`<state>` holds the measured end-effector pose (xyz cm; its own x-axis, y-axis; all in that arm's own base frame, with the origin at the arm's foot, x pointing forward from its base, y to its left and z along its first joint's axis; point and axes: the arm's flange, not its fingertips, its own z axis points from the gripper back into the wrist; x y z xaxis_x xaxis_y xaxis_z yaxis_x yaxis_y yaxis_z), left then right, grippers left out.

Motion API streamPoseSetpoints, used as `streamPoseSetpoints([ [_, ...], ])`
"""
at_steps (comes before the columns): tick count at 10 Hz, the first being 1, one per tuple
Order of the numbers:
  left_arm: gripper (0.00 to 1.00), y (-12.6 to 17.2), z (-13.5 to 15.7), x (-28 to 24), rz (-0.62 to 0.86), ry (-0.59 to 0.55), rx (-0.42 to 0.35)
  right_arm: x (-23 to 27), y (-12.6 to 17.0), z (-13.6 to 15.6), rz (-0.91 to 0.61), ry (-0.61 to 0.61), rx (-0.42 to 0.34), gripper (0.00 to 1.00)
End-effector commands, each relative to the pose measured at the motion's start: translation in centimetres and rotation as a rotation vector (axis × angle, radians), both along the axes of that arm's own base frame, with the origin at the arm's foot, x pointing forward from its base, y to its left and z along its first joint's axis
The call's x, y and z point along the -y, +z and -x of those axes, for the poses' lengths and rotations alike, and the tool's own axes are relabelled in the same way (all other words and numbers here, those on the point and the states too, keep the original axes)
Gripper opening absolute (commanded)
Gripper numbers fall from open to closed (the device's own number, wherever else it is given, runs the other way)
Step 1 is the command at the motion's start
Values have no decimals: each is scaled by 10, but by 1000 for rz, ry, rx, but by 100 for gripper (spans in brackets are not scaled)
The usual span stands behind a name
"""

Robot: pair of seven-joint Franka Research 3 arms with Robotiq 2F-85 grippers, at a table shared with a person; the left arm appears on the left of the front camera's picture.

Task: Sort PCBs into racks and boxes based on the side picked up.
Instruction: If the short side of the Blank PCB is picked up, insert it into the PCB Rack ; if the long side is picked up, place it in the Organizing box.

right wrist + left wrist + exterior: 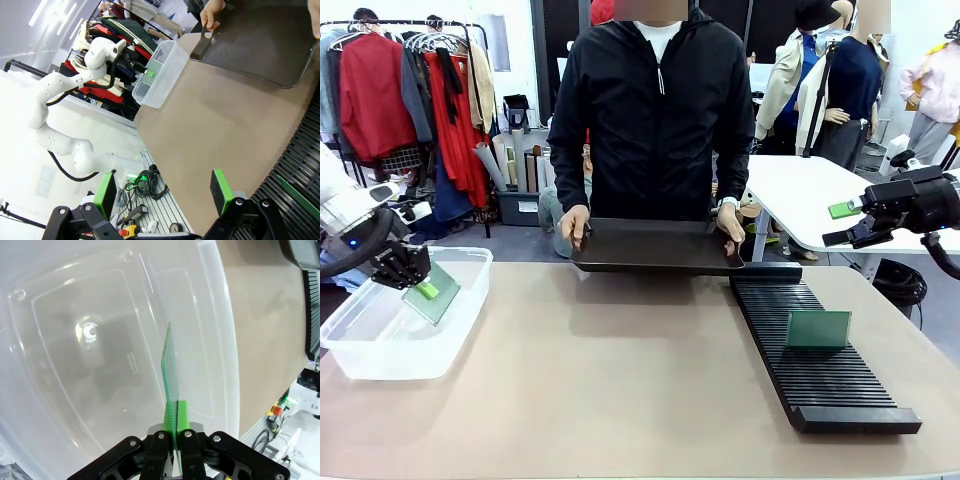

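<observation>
Right claw (165, 192) gapes above the table (210, 125), rack (300, 160) beside.

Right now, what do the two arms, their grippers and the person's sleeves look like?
Both arms are white with rounded joints. The left arm carries a black cable. The left gripper and right gripper are black linkages with bright green pads. The person wears a black zip jacket with long sleeves.
</observation>
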<state>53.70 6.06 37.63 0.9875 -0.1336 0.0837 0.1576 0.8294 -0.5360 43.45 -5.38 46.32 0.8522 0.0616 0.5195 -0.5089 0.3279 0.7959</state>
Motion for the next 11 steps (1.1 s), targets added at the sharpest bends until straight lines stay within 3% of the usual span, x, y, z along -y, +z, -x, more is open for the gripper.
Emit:
streamPoseSetpoints([
  [1,0,-1,-7,-6,33,-8,13,-1,1,0,-8,11,18,100],
  [3,5,-5,-12,-7,28,-7,-5,-1,1,0,-8,11,18,100],
  [9,69,-15,-22,-6,13,-2,-48,-1,1,0,-8,11,18,100],
  [11,90,-4,-19,-2,-31,15,-56,-1,1,0,-8,11,18,100],
])
